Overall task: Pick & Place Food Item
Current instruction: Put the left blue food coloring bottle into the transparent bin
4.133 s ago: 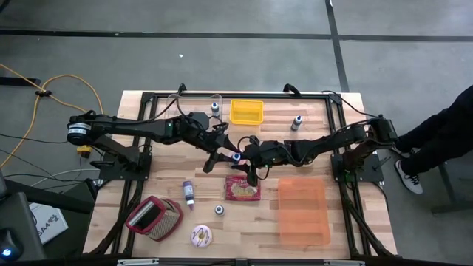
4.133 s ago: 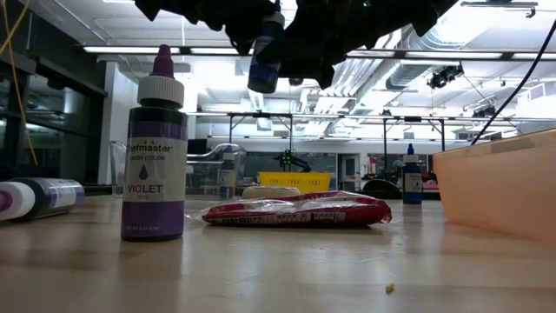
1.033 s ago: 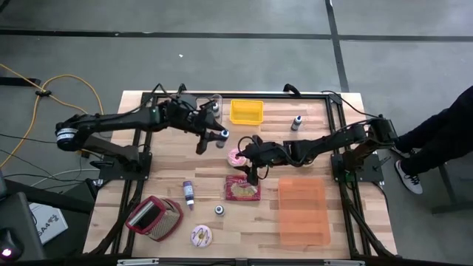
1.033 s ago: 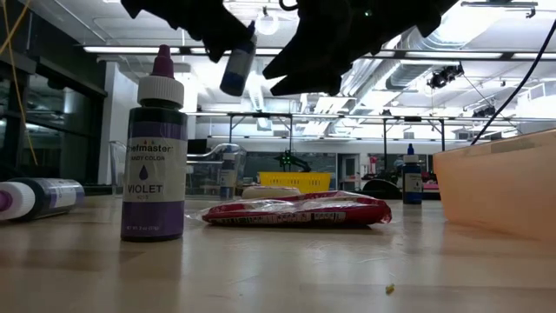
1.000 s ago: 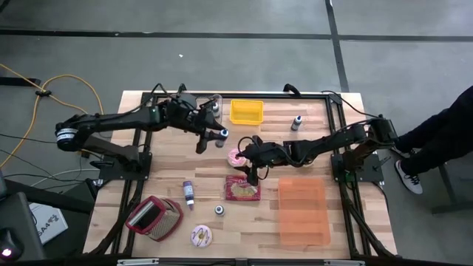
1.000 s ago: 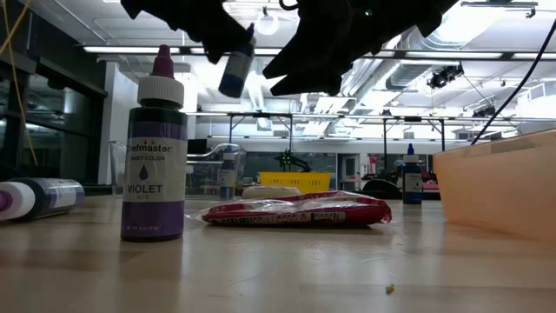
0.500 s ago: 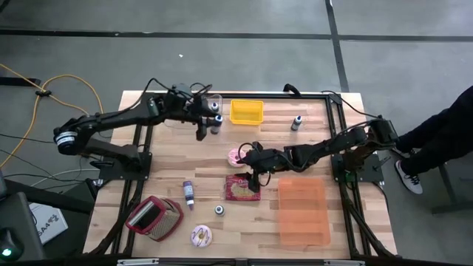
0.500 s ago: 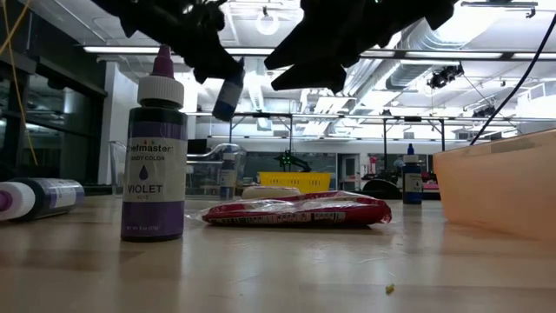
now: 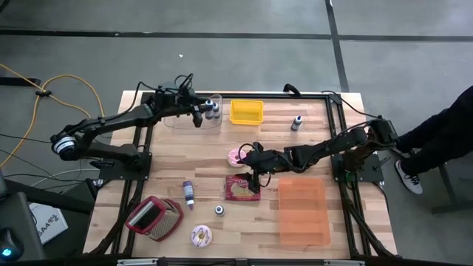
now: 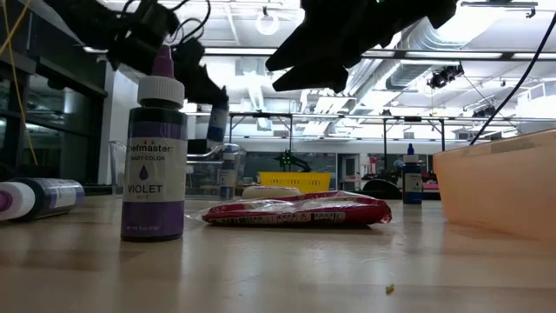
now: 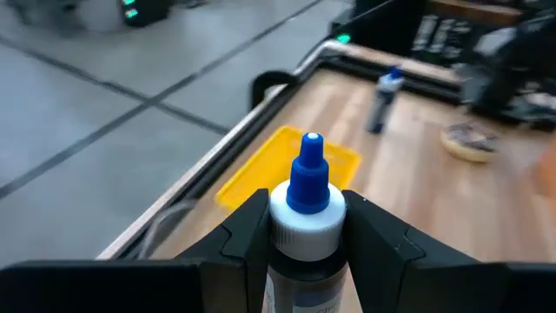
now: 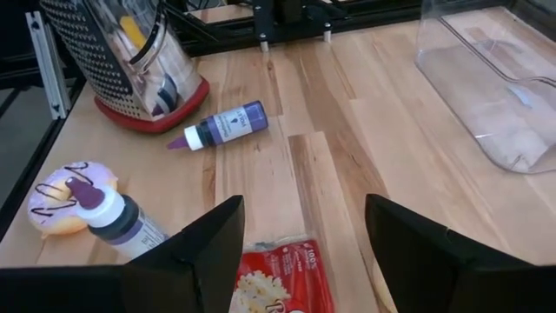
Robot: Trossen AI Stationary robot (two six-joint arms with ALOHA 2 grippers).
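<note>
Left pincer (image 9: 201, 112) holds a blue-capped bottle at the far left, arm stretched out. Right pincer (image 9: 256, 171) hangs mid-table, fingers (image 12: 204, 252) spread wide.

On my table (image 9: 207, 162), a yellow tray (image 9: 246, 111) sits at the middle of the far edge, and a small dark bottle (image 9: 296, 123) stands upright just to its right. An orange bin (image 9: 303, 210) fills the space by the near right corner. Toward the near left corner lies a metal grater (image 9: 154, 218) with a red rim. Between grater and bin are two violet bottles: one lying on its side (image 9: 188, 193), the other upright (image 9: 219, 210). Off the table's right edge stands a person (image 9: 443, 133) in dark clothing; a yellow cable (image 9: 52, 92) trails across the floor beyond the left edge.
</note>
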